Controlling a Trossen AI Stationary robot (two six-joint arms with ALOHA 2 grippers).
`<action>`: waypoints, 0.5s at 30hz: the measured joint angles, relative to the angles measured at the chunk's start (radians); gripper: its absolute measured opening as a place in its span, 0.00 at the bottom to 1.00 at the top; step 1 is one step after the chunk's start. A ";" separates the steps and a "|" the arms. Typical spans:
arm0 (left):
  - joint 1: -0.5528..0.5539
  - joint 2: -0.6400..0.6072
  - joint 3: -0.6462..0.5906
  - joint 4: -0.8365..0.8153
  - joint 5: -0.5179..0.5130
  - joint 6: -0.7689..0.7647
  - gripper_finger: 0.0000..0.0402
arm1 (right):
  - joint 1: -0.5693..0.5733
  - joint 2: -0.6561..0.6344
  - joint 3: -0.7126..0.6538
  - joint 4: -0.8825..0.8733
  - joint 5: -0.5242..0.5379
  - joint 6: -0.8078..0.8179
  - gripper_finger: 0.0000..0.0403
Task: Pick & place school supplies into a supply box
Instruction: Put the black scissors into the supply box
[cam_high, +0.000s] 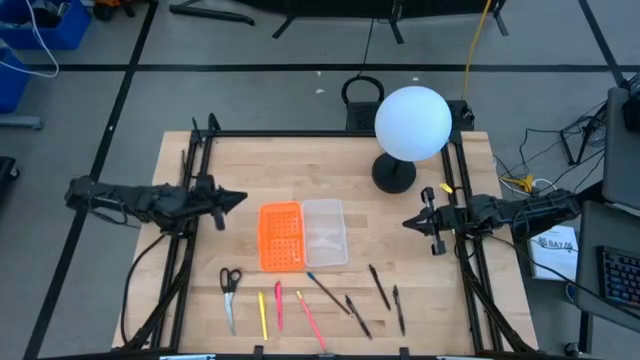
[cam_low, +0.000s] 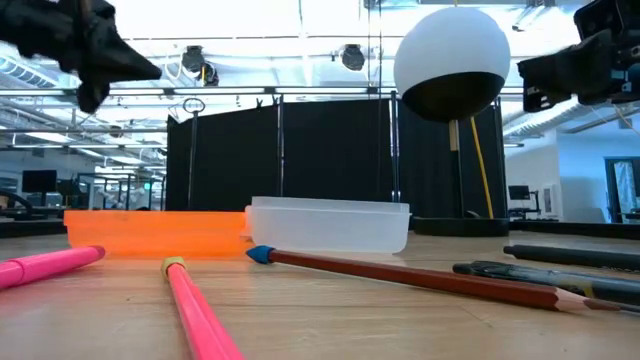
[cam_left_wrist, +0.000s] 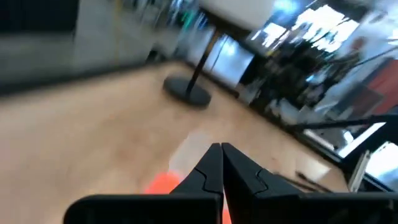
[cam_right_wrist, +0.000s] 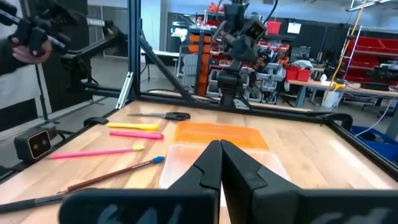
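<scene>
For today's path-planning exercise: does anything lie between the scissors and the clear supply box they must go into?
Yes. In the high view the orange perforated panel lies directly beside the supply box, on the side facing the scissors. A straight path from scissors to box crosses the panel's corner; being flat, it could probably be lifted over.

We are seeing two dark, slender, jointed arms, each trailing black cables behind its hand. The left hand (cam_high: 232, 199) and right hand (cam_high: 410, 222) are both showing matte black, wedge-shaped fingers tapering to points.
</scene>
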 joint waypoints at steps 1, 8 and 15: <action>-0.015 0.058 0.052 -0.083 0.000 -0.074 0.01 | 0.000 0.004 0.000 0.015 0.000 -0.008 0.00; -0.136 0.504 0.382 -0.629 0.056 -0.650 0.01 | 0.000 0.006 0.000 0.000 -0.002 -0.054 0.00; -0.280 0.904 0.666 -0.947 0.284 -0.996 0.01 | 0.000 0.006 0.000 0.040 -0.001 -0.203 0.00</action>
